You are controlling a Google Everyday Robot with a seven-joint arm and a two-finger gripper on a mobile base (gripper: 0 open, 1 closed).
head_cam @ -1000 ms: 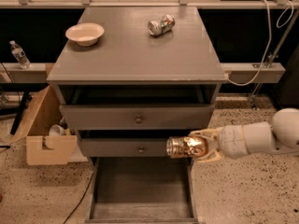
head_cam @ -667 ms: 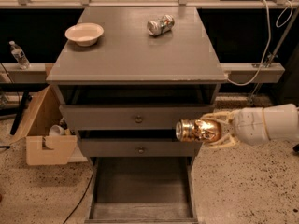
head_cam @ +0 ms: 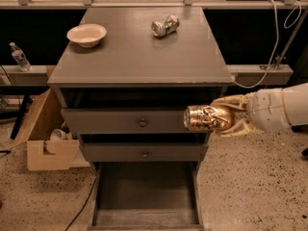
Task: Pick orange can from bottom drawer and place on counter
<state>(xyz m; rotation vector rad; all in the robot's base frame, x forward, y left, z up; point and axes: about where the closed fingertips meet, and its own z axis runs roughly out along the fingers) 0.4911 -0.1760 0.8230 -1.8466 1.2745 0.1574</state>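
Observation:
My gripper [head_cam: 230,115] comes in from the right on a white arm and is shut on the orange can [head_cam: 207,118], a shiny orange-gold and brown can held on its side. The can hangs in front of the top drawer's right end, just below the counter's front edge. The counter [head_cam: 139,57] is the flat grey top of the cabinet. The bottom drawer [head_cam: 144,196] is pulled out below, its grey floor bare.
A white bowl [head_cam: 86,34] sits at the counter's back left. A silver can [head_cam: 165,25] lies on its side at the back middle. A cardboard box [head_cam: 45,138] stands on the floor to the left. A white cable [head_cam: 276,37] hangs at the right.
My gripper has lifted the orange can upward and slightly right, from level with the middle drawer to level with the top drawer.

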